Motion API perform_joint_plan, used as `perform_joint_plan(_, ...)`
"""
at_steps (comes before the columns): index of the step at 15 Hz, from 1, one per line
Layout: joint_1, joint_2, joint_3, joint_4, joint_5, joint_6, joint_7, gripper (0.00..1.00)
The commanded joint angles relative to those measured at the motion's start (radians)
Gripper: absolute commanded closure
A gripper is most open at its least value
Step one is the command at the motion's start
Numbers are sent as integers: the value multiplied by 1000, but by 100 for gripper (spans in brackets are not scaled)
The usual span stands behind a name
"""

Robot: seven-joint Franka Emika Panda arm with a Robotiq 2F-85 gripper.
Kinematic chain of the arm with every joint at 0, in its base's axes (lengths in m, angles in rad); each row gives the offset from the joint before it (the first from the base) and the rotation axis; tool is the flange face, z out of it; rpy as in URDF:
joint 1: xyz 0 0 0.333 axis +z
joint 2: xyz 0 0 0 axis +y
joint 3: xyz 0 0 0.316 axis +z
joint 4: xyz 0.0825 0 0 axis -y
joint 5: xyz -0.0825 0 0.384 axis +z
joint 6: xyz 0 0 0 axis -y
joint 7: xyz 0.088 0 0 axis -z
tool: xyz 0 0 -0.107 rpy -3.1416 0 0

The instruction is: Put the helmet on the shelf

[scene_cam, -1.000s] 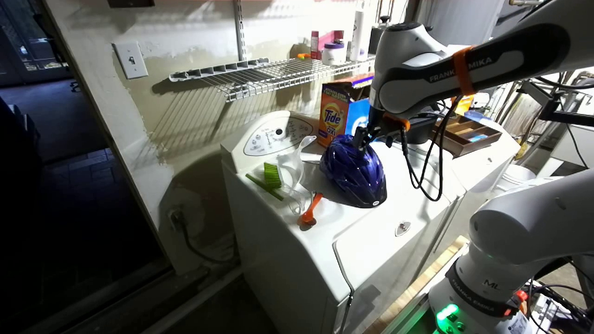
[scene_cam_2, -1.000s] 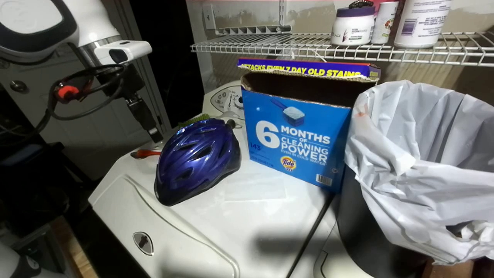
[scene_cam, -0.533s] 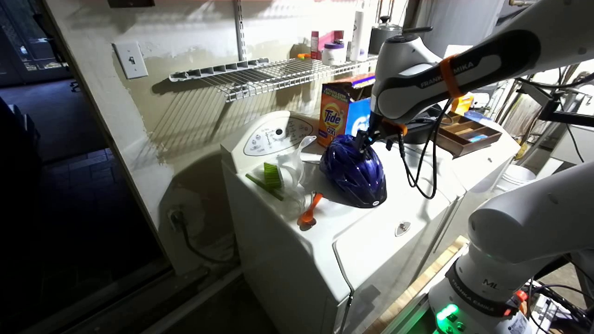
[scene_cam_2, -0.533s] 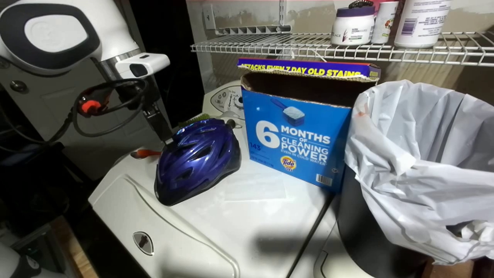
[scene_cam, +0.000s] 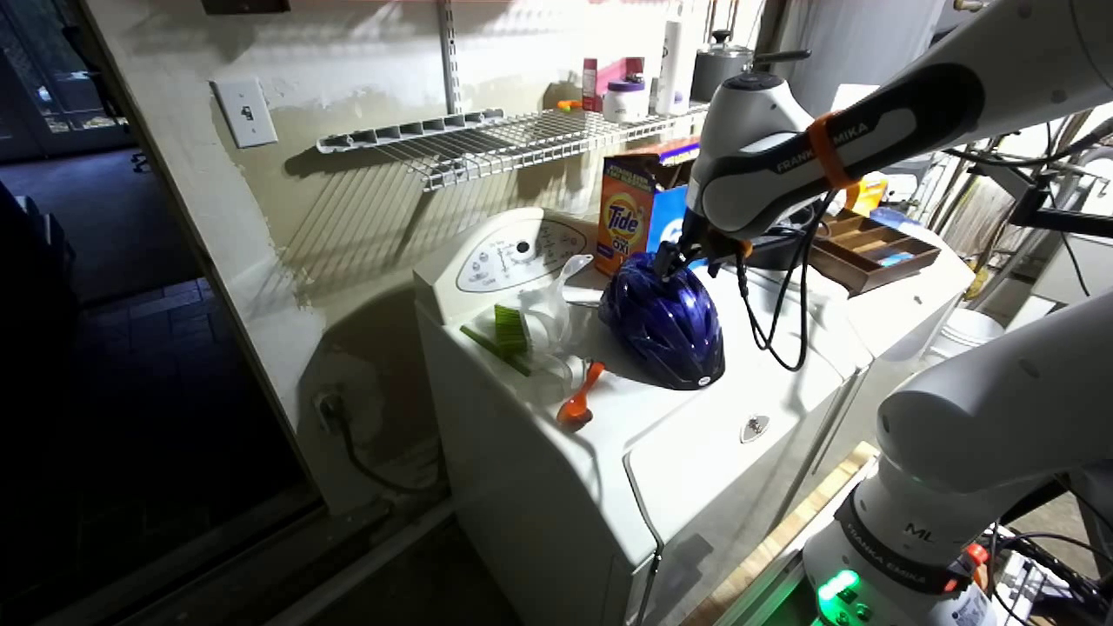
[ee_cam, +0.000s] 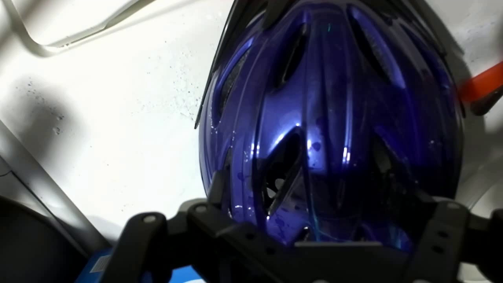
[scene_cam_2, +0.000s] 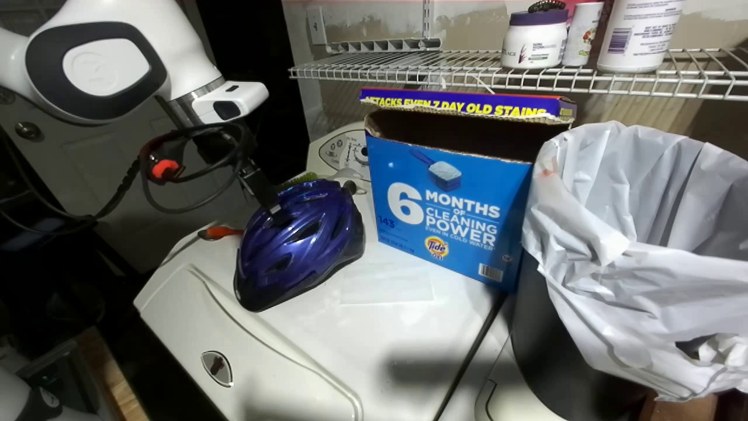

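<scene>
Gripper [ee_cam: 308, 190] was spread wide in the wrist view, jaws well apart along the bottom of the frame, with the dark blue helmet [ee_cam: 326, 98] showing between them and filling the middle. So it looked released to me, though whether either tip touched the shell I honestly couldn't tell. Some orange spoon-like thing [ee_cam: 483, 82] poked in at the right edge.

In an exterior view, the helmet rested on the white appliance [scene_cam: 696, 461], pretty much mid-frame, narrow end toward the bottom. The arm [scene_cam: 743, 117] took up the right side, gripper right at the helmet's upper part. A Tide box [scene_cam: 624, 217] stood upright just above it in the frame, a green brush [scene_cam: 510, 329] was off to the left, and the orange spoon-like thing lay near the helmet, lower left. Up top, the wire shelf [scene_cam: 487, 169] ran from left of center toward the upper right, with a purple-lidded jar [scene_cam: 626, 104] on it. A brown divided tray [scene_cam: 887, 276] sat over on the right.

In an exterior view, the arm filled the upper left and the gripper's tip sat right at the helmet's upper left. Just right of the helmet was the Tide box, blue side showing, then a dark bin [scene_cam_2: 543, 327] with a white bag [scene_cam_2: 660, 280] draped over its rim. The shelf stretched across the upper right, above the box.
</scene>
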Motion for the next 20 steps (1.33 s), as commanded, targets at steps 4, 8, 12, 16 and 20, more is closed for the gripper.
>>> perform_joint_plan(4, 20, 38, -19, 11, -29, 46, -114, 0)
perform_joint_plan(8, 31, 45, -17, 11, -39, 43, -172, 0)
perform_joint_plan(12, 24, 55, -8, 13, -78, 39, -183, 0)
perform_joint_plan(16, 17, 54, -10, 14, -110, 51, -175, 0)
perform_joint_plan(20, 21, 54, -15, 13, -118, 61, -181, 0)
